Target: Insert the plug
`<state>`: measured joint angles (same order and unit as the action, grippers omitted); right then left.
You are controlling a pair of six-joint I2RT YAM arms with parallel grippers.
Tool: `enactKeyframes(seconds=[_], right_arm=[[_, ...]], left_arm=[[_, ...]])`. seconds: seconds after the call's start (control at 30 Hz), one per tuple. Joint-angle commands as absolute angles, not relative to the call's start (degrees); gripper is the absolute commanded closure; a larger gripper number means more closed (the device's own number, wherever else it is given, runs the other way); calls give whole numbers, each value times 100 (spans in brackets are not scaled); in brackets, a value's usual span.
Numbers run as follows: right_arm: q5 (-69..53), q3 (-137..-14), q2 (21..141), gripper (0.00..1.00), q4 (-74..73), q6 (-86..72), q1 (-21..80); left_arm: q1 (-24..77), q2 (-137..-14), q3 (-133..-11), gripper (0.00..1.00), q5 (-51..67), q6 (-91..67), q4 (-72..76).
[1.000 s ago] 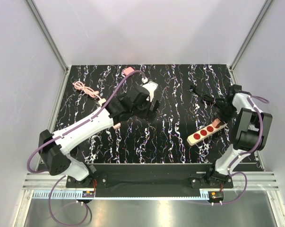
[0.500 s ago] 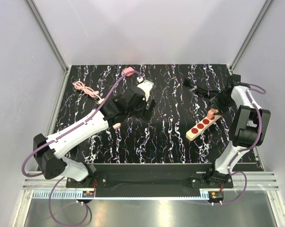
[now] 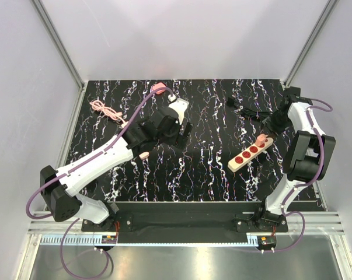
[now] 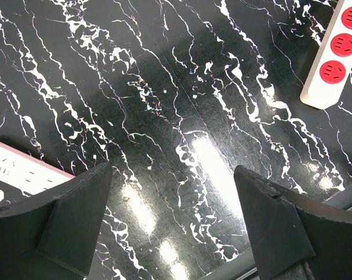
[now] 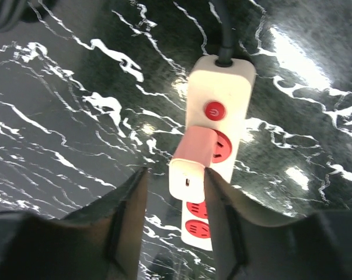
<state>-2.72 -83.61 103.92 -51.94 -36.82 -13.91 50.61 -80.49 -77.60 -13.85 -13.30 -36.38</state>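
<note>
The plug [image 5: 193,160], pink with a white outer face, sits in a red socket of the beige power strip [image 5: 218,93], just below its red switch. It also shows in the top view [image 3: 261,139] on the strip [image 3: 247,154]. My right gripper [image 5: 174,174] is open with its jaws on either side of the plug: there is a gap on the left side, and the right finger [image 5: 222,198] is at the plug's edge. In the top view it [image 3: 273,123] is at the strip's far end. My left gripper [image 4: 173,169] is open and empty above the bare table [image 3: 184,126].
A black cord [image 3: 251,114] runs from the strip to the back right. A pink cable [image 3: 105,109] lies at the back left, and a small pink piece [image 3: 159,88] at the back edge. A white flat object [image 4: 21,169] lies by my left finger.
My right gripper moved towards the back of the table and the strip shifted slightly left with it. My left gripper moved a little back and left.
</note>
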Motion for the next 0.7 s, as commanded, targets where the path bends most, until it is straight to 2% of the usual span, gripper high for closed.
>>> enactKeyframes(seconds=[0.0, 0.07, 0.13, 0.2, 0.23, 0.27, 0.33, 0.5, 0.67], right_arm=[[-27, -8464, 9968, 55, -5414, -3551, -1362], [113, -8455, 9844, 59, -5440, -3533, -1362], [106, -8438, 9703, 73, -5432, -3516, -1362], [79, -8437, 9677, 83, -5440, -3463, -1362], [79, -8429, 9677, 92, -5432, -3445, -1362], [44, -8403, 9685, 94, -5432, -3437, -1362], [18, -8271, 9694, 98, -5405, -3410, -1362], [-132, -7631, 9799, 99, -4993, -3393, -1362], [-35, -7506, 10055, 100, -4913, -3200, -1362]], left_arm=[[5045, -7831, -7778, 8, -1529, -1248, -3436], [5036, -7831, -7787, 8, -1512, -1248, -3428], [5036, -7840, -7787, 8, -1494, -1257, -3436], [5036, -7831, -7796, 8, -1494, -1257, -3428], [5036, -7822, -7796, 8, -1503, -1257, -3428], [5036, -7814, -7787, 8, -1520, -1257, -3436], [5036, -7805, -7778, 8, -1564, -1248, -3428], [5019, -7796, -7778, 8, -1582, -1248, -3436], [5019, -7822, -7752, 7, -1661, -1283, -3428]])
